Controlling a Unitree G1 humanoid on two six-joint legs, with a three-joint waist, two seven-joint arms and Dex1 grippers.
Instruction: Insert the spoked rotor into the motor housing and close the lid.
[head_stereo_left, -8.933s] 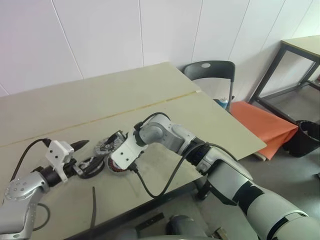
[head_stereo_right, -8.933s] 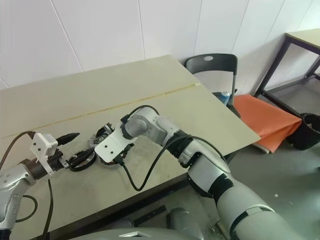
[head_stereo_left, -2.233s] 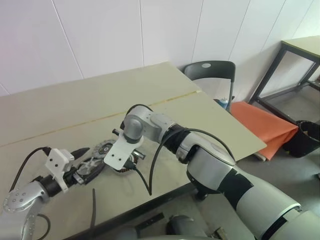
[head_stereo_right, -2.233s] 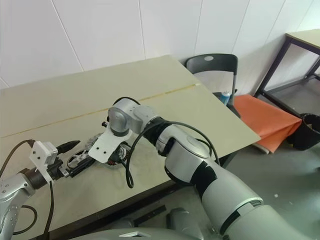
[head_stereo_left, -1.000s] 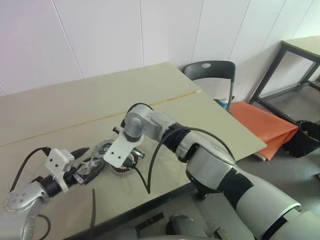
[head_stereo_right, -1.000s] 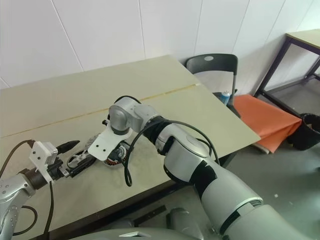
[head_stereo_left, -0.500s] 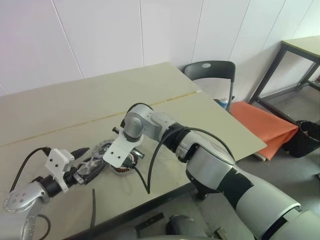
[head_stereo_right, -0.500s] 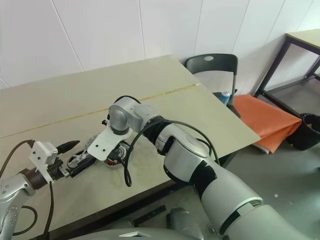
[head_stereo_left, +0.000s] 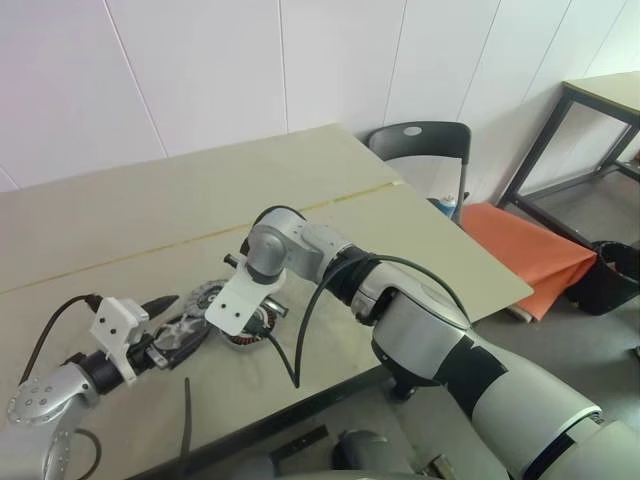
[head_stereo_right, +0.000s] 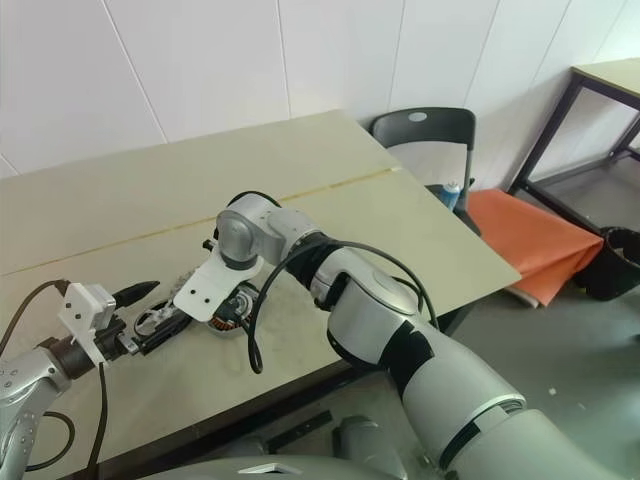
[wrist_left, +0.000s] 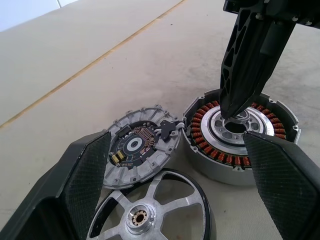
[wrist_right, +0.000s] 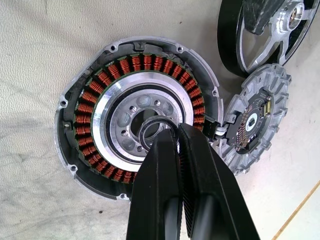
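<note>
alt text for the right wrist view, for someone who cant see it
The right pincer, shut, points down at the centre hole of the open housing, whose ring of copper windings shows on the table. Beside the housing lies a round circuit-board lid, and beyond that the rotor, with a black finger over it.

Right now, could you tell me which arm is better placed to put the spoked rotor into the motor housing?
Left: its open left gripper brackets the spoked rotor; the shut right gripper points into the motor housing.
</note>
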